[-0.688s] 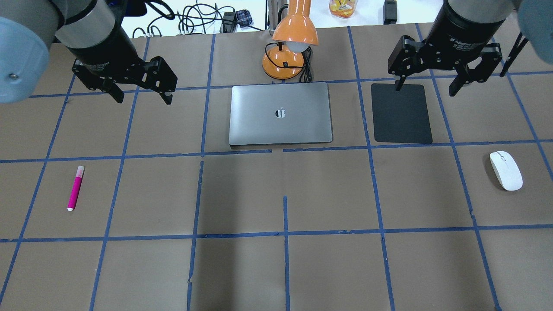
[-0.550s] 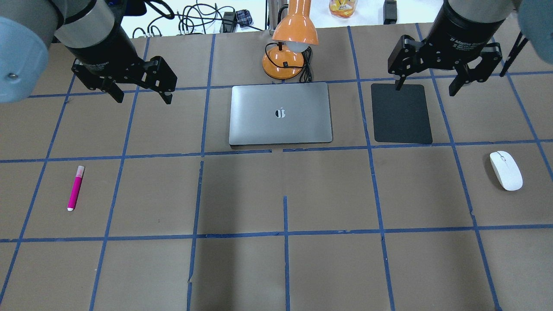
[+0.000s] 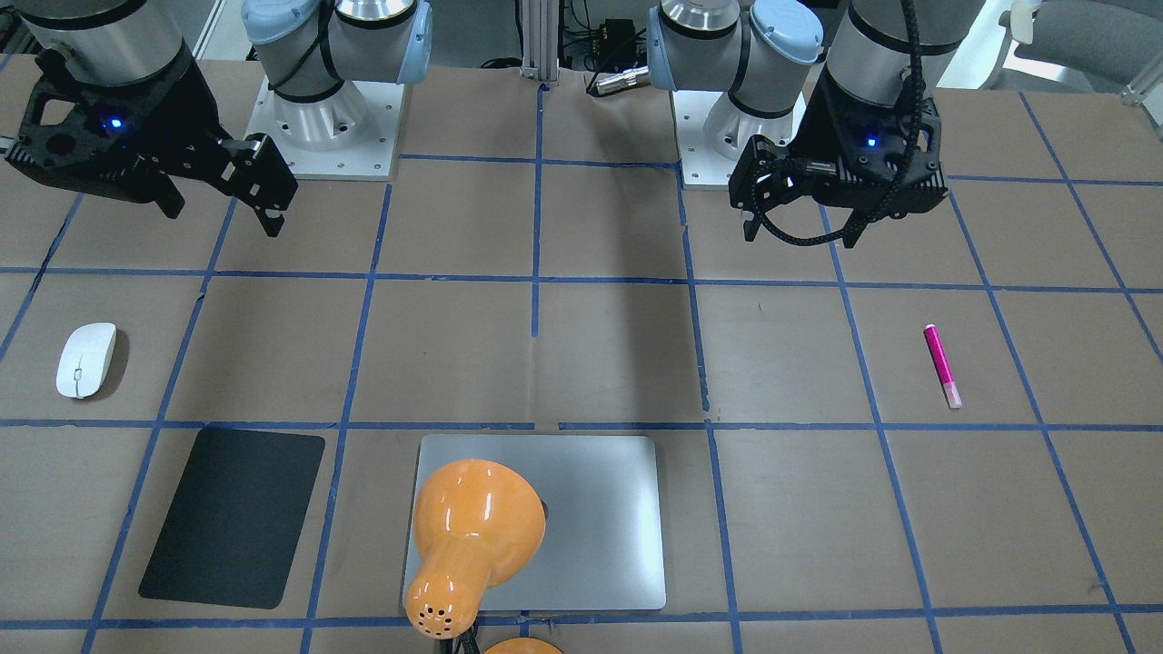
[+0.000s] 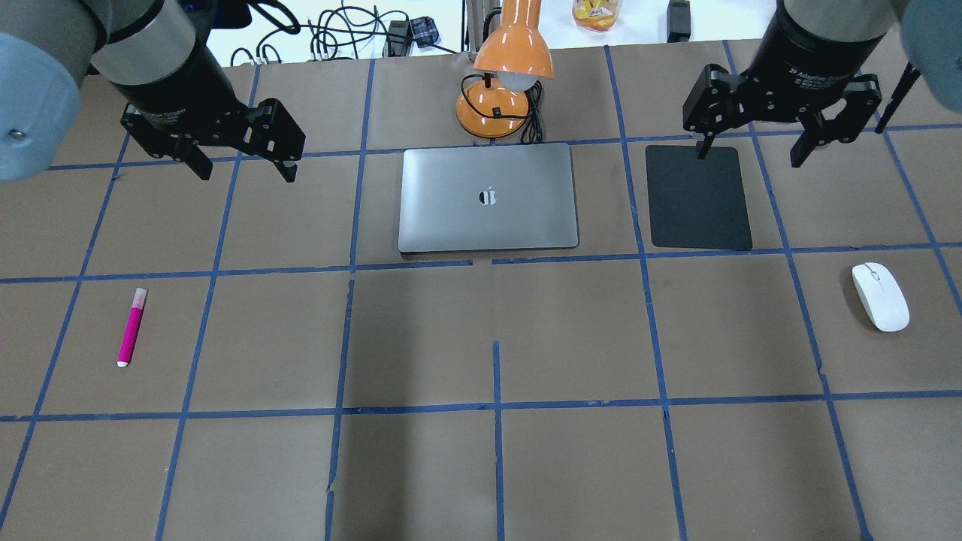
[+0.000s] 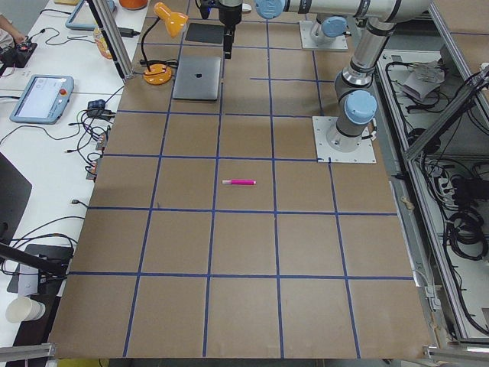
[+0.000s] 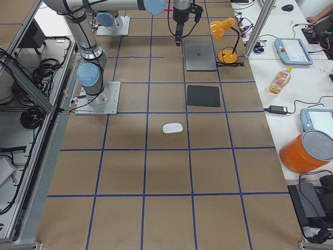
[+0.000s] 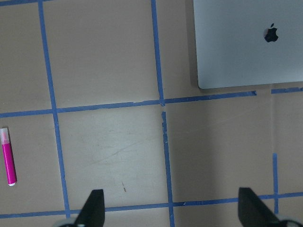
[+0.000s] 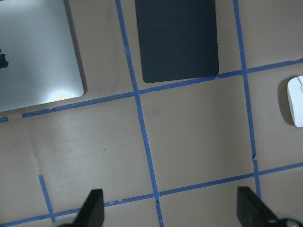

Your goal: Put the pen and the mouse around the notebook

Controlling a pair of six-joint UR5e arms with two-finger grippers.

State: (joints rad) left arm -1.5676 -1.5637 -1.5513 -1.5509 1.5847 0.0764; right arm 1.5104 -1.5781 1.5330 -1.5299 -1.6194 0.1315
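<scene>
The magenta pen (image 4: 131,327) lies on the brown table at the near left, also seen in the front view (image 3: 941,365) and at the left edge of the left wrist view (image 7: 7,158). The white mouse (image 4: 880,296) rests at the near right (image 3: 85,360). The silver notebook (image 4: 488,197) lies shut at the centre back. My left gripper (image 4: 246,174) hovers open and empty, left of the notebook and well behind the pen. My right gripper (image 4: 749,158) hangs open and empty over the far right, behind the mouse.
An orange desk lamp (image 4: 503,83) stands just behind the notebook, its shade leaning over the notebook's back edge. A black mat (image 4: 699,197) lies right of the notebook. Cables (image 4: 353,34) run along the far table edge. Blue tape lines grid the brown table.
The right gripper has shifted slightly to the right. The left gripper has barely moved. Pen, mouse and notebook lie where they were.
</scene>
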